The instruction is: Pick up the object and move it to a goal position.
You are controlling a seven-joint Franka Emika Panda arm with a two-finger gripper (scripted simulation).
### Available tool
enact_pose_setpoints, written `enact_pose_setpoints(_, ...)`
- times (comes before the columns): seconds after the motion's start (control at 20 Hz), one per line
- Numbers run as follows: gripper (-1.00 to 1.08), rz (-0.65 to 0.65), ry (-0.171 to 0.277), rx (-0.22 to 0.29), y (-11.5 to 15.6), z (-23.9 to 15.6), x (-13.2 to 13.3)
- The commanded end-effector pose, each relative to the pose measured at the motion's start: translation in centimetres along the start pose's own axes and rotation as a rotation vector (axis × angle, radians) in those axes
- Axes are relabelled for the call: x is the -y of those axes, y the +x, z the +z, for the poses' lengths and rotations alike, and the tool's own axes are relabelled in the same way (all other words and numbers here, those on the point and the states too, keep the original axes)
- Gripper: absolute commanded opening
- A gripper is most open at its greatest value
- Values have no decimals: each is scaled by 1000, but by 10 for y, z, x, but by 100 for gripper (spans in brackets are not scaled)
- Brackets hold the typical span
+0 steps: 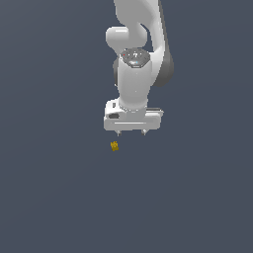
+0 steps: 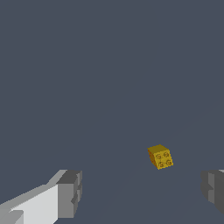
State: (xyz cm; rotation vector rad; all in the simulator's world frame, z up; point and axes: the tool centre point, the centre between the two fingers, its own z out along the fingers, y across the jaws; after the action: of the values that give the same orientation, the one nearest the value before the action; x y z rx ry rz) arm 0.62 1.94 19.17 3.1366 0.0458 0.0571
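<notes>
One object (image 1: 114,146), yellow-orange cube; one hand (image 1: 131,133) wide apart, holding nothing.

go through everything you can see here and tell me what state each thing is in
Gripper: open, fingers spread wide, holding nothing.
Yellow block: loose, not gripped, apart from both fingers; in the exterior view it sits below the gripper, toward that view's left.
Arm: pointing downward over the block.

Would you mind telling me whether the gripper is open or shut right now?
Open. The gripper has its fingers spread far apart with nothing between them, and the yellow block lies free beyond them.
</notes>
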Motion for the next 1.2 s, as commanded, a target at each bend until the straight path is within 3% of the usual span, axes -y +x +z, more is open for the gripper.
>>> enact_pose_setpoints(0.0, 100, 0, 0, 0, 0, 0, 0)
enact_pose_setpoints(0.5, 100, 68, -4, 8, -4, -9, -21)
enact_pose_setpoints(1.15, 100, 6, -7, 14, -9, 15, -32)
